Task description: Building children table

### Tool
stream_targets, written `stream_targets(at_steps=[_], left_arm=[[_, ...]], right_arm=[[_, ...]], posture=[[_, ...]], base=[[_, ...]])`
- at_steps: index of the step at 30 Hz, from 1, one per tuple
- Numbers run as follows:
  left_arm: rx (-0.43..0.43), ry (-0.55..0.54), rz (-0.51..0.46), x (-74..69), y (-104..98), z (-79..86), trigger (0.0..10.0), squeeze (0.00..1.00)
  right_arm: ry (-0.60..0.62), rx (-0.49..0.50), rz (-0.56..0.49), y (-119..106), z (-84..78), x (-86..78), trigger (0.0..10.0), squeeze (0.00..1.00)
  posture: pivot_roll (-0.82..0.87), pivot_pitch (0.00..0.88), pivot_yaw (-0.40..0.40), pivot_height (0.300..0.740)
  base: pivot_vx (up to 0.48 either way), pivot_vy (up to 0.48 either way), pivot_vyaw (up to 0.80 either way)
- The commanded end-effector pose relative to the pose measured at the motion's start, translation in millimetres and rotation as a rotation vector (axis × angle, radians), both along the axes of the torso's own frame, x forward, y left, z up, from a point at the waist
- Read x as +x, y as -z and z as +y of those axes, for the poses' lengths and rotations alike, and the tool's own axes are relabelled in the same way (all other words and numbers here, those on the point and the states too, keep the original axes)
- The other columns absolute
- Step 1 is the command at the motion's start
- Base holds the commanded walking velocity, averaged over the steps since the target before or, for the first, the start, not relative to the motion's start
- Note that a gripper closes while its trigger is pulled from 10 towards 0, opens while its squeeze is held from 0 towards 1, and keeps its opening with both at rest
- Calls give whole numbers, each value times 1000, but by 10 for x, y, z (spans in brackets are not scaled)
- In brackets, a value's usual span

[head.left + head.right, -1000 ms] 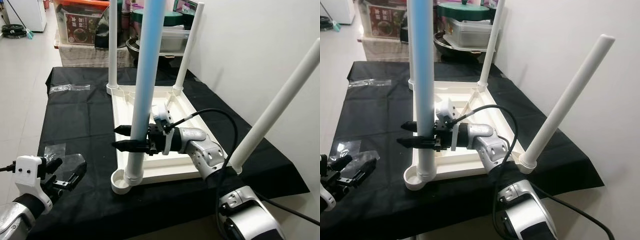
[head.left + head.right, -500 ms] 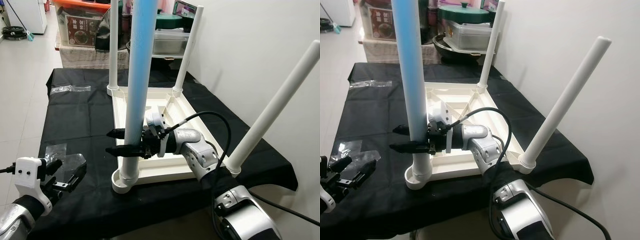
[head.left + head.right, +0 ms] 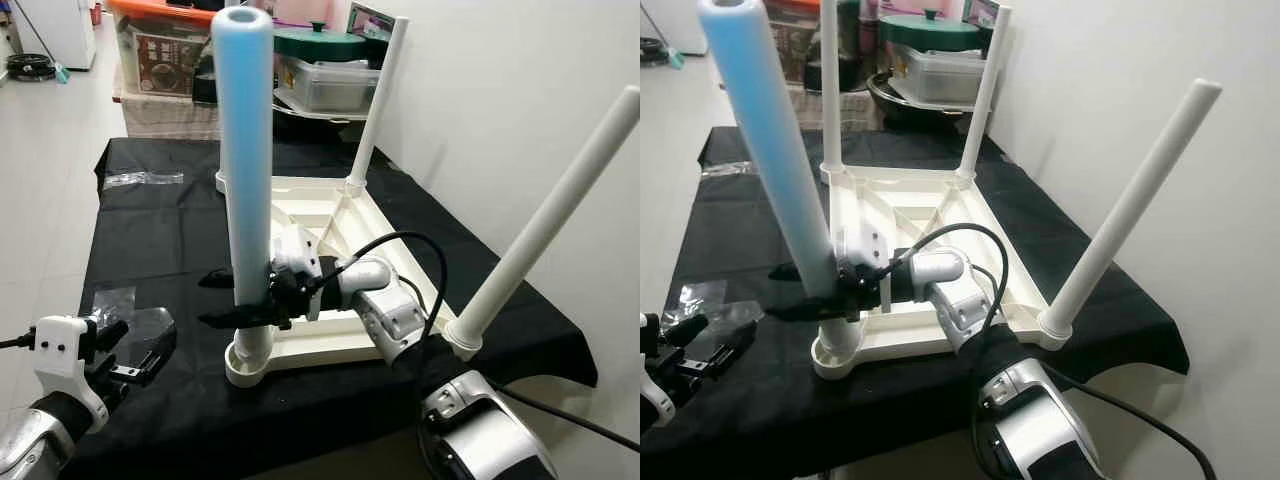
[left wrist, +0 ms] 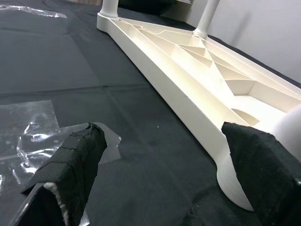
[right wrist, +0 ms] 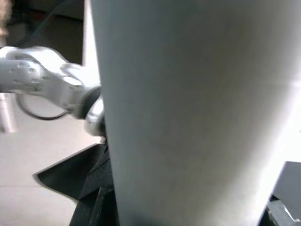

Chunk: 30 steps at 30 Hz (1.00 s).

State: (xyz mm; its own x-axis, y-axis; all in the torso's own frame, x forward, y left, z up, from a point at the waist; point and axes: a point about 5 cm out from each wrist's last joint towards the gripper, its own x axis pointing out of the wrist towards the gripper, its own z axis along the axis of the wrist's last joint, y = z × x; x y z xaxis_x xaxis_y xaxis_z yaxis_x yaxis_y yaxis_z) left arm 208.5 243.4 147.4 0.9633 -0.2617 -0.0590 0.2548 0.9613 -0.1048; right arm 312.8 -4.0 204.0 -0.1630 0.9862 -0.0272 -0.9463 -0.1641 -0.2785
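A white children's table [image 3: 330,348] lies upside down on a black cloth. Three white legs stand in its corners: far left [image 3: 828,90], far right [image 3: 375,100] and near right [image 3: 550,215]. At the near left corner the fourth leg [image 3: 248,180], pale bluish white, stands with its foot in the socket [image 3: 245,362]. My right gripper [image 3: 222,300] is shut on this leg low down, and the leg [image 5: 188,117] looms close in the right wrist view. My left gripper [image 3: 130,348] hovers open over the cloth's near left part, its black pads [image 4: 70,165] holding nothing.
Clear plastic bags lie on the cloth by my left gripper [image 3: 110,300] and at the far left [image 3: 140,178]. Storage boxes and a lidded pot [image 3: 330,70] stand behind the cloth. A white wall [image 3: 520,80] runs along the right, tiled floor on the left.
The held leg's top has swung left and toward me, so its open end now shows. My right gripper has shifted left with it. The left arm has stayed put.
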Motion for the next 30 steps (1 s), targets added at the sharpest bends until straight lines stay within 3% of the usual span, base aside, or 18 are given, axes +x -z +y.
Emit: stream_targets(at_steps=[1, 11, 22, 26, 30], left_arm=[[-10, 20, -10, 14, -11, -56, 10000, 0], [-11, 18, -9, 18, 0, -52, 10000, 0], [-7, 20, -7, 34, 6, -48, 10000, 0], [-6, 19, -3, 28, 9, -41, 10000, 0], [-7, 17, -4, 26, 7, -42, 10000, 0]], right_arm=[[26, -91, 60, 233, -72, 8, 0, 0], [-11, -69, 111, 258, -62, -43, 0, 0], [15, -43, 241, 386, -129, -5, 0, 0], [48, -31, 389, 470, -209, 78, 0, 0], [88, -58, 366, 541, -250, 101, 0, 0]], posture=[[144, 0, -158, 740], [142, 0, -159, 740], [146, 0, -158, 740], [145, 0, -157, 740], [150, 0, -158, 740]], base=[[0, 0, 0], [0, 0, 0], [0, 0, 0], [0, 0, 0], [0, 0, 0]])
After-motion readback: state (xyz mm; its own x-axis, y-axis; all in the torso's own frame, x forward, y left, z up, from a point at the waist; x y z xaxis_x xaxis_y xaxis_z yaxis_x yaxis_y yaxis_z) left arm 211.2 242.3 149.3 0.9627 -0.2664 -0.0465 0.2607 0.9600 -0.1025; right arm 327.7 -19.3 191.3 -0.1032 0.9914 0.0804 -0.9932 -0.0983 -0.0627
